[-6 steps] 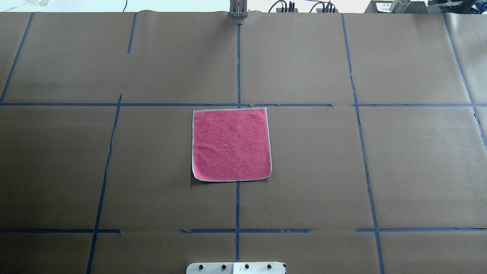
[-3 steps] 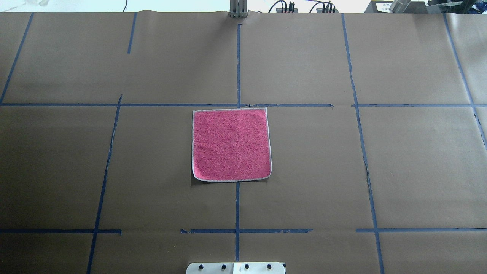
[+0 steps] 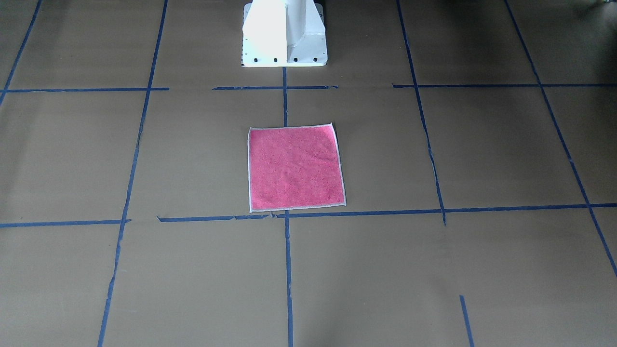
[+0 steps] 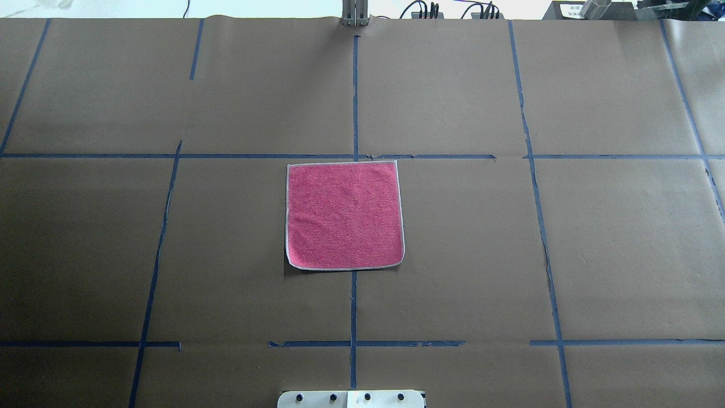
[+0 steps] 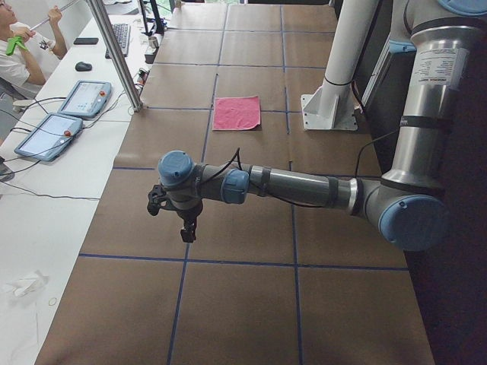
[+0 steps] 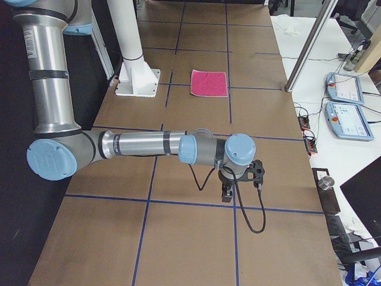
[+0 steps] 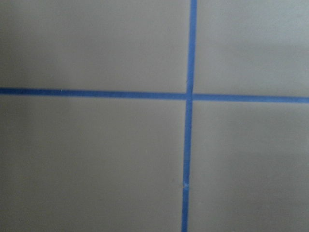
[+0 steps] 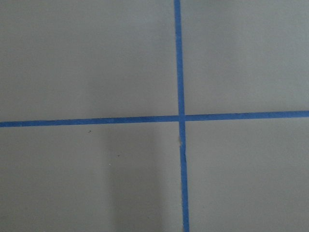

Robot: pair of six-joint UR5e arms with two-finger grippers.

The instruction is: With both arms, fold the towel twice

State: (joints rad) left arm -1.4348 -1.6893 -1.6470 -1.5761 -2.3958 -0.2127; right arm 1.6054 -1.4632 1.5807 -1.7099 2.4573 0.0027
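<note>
The towel (image 4: 344,215) lies flat and unfolded, pink-red face up, with a pale stitched edge, at the middle of the table. It also shows in the front-facing view (image 3: 295,168), the exterior left view (image 5: 237,113) and the exterior right view (image 6: 209,83). My left gripper (image 5: 187,233) hangs over the table's left end, far from the towel. My right gripper (image 6: 226,194) hangs over the right end, far from it too. Both show only in side views, so I cannot tell whether they are open or shut.
Brown paper with blue tape lines (image 4: 354,96) covers the table. The white base pedestal (image 3: 284,33) stands at the robot's side, near the towel. Tablets (image 5: 68,114) and an operator (image 5: 19,53) are beyond the far edge. A metal post (image 5: 114,53) stands at that edge.
</note>
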